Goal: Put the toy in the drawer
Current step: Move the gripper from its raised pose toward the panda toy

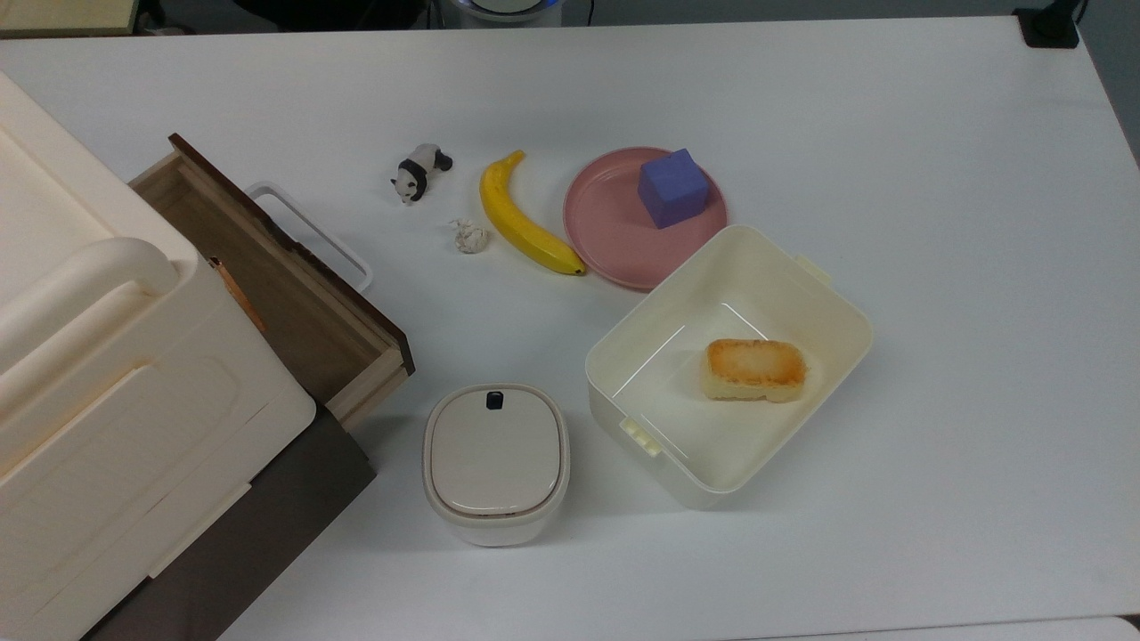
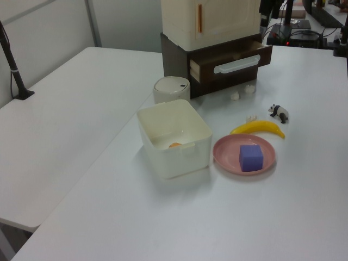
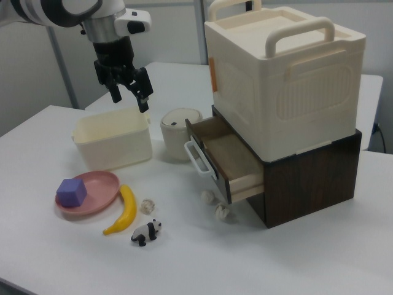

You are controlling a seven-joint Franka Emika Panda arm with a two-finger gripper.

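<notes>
One unlabelled toy [image 1: 421,172] beside banana [image 1: 524,216]

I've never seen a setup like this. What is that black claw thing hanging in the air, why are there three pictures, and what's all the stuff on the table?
The claw is a robot arm's hand. Its two fingers are open and hold nothing. Three cameras film one white table: one from above, two from opposite sides. On it lie a small panda toy, a banana, three paper balls, a purple cube on a pink plate, a cream bin with bread inside, and a lidded pot. A wooden drawer stands pulled open, ready for the panda.
</notes>
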